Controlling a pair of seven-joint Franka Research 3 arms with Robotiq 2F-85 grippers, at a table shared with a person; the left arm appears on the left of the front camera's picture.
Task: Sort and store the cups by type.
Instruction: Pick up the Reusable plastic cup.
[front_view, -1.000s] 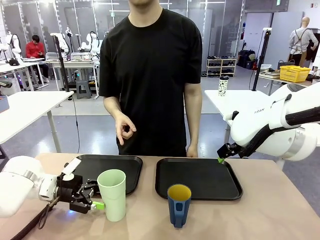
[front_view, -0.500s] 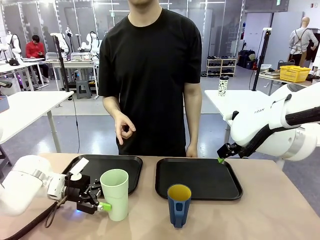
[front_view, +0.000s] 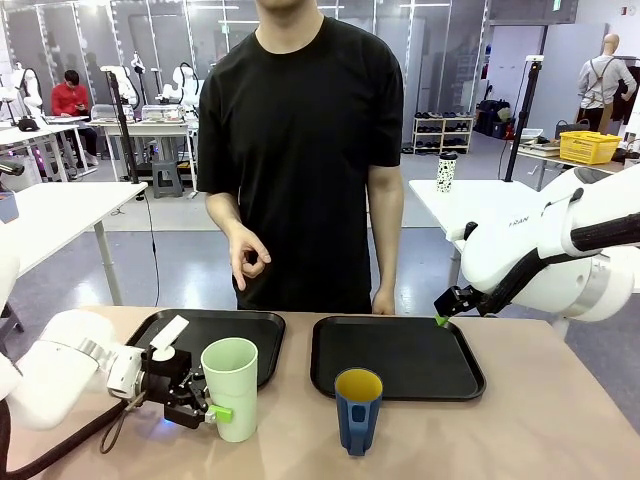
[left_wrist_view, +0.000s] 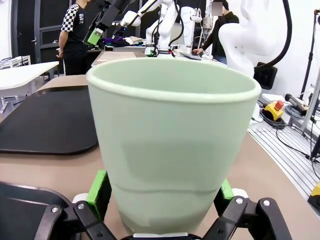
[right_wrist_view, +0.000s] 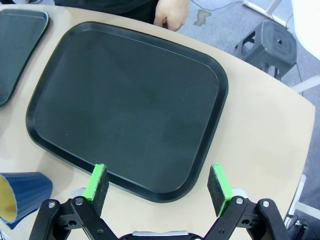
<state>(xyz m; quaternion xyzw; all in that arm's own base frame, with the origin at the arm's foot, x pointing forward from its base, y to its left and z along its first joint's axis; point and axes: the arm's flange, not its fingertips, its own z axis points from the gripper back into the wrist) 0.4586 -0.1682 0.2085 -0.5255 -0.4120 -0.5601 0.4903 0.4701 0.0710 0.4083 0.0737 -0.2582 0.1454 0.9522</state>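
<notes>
Left jaws: standing wide, green pads flanking the tumbler low down; I am aiming to centre them, then squeeze gently.
Tumbler: standing upright toward the counter's near-left corner, by the left tray's near edge; smooth, tapered, pale-green plastic.
Mug: sitting mid near edge; ribbed dark blue, yellow inside.
Right jaws: hovering wide above the right tray's edge, holding nothing.

place: robot lab | signs: long white work tables; yellow plastic crate; smooth grey floor; yellow box with red stop button
</notes>
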